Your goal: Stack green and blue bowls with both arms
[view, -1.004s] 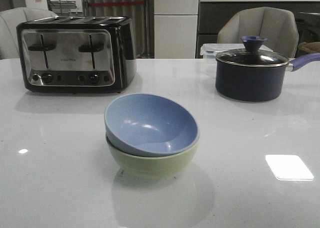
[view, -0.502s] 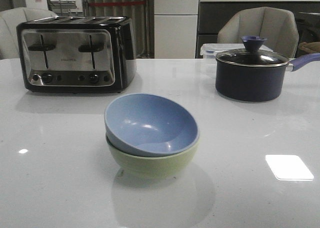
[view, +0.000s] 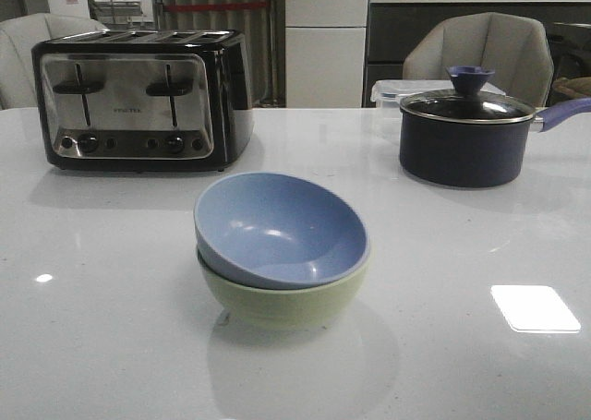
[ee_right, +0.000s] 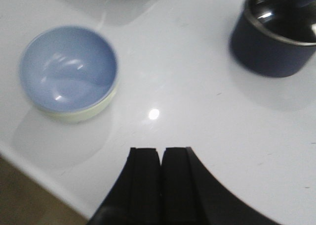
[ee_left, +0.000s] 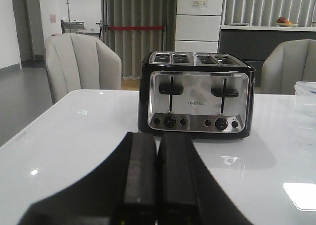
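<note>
The pale blue bowl (view: 277, 226) sits tilted inside the pale green bowl (view: 282, 302) on the white table, in the middle of the front view. The stack also shows in the right wrist view, blue bowl (ee_right: 68, 68) over the green bowl's rim (ee_right: 84, 115). My left gripper (ee_left: 157, 138) is shut and empty, well above the table, facing the toaster. My right gripper (ee_right: 162, 152) is shut and empty, high above the table, apart from the bowls. Neither gripper shows in the front view.
A black and chrome toaster (view: 138, 102) stands at the back left. A dark navy lidded saucepan (view: 466, 134) stands at the back right, a clear plastic box (view: 388, 92) behind it. Chairs stand behind the table. The table's near edge (ee_right: 29, 168) shows in the right wrist view.
The front view has shifted very slightly; the bowls stay stacked in the same place. No arm shows in it.
</note>
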### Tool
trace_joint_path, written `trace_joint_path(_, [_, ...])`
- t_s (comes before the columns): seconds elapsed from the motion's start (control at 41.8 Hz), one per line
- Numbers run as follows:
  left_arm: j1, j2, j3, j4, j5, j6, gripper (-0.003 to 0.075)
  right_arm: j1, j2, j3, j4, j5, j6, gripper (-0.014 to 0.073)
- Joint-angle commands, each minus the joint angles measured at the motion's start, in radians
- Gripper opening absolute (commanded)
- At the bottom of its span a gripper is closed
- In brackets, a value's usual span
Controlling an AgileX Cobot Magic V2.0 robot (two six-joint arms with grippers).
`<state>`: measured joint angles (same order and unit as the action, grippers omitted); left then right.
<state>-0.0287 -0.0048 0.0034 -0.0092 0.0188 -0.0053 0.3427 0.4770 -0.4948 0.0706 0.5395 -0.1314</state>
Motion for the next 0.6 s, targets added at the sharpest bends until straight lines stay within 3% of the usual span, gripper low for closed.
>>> trace_joint_path(0.0, [-0.008, -0.019, 0.004, 0.001, -0.084, -0.01, 0.0093, -0.131, -0.142, 0.104, -0.006, -0.26, -0.013, 0.0068])
trace_joint_path(0.191, [-0.008, -0.019, 0.004, 0.001, -0.084, -0.01, 0.0093, -0.286, -0.38, 0.363, -0.005, -0.459, -0.013, 0.0068])
trace_joint_path(0.43, [-0.008, -0.019, 0.004, 0.001, -0.084, -0.01, 0.0093, -0.313, -0.507, 0.522, 0.018, -0.525, -0.012, 0.0068])
trace_joint_path(0.574, [-0.008, -0.019, 0.004, 0.001, -0.084, -0.01, 0.0093, -0.313, -0.506, 0.519, 0.018, -0.504, -0.012, 0.0068])
